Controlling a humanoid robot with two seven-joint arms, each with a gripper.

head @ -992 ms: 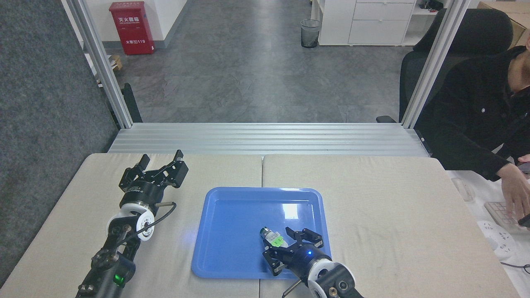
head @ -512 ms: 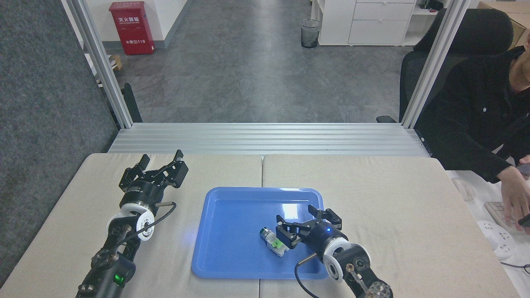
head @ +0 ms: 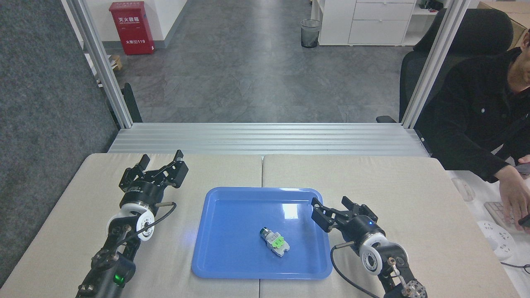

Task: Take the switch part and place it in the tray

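Observation:
The switch part [head: 274, 241], pale grey with a green middle and a dark round end, lies flat inside the blue tray [head: 232, 207], right of the tray's centre. My right gripper [head: 330, 204] stands open over the tray's right rim, up and to the right of the part, apart from it and holding nothing. Over on the left of the table, well away from the tray, my left gripper [head: 161, 158] is open and empty.
A person in black sits at the right, hands on a keyboard [head: 503, 213] beside the table. An aluminium frame [head: 265, 138] runs along the table's far edge. A seam [head: 261, 169] splits the beige table top.
My right gripper has let go of the switch part and drawn back to the right, from over the tray's lower middle to its right rim. The part lies still. The left arm has not moved.

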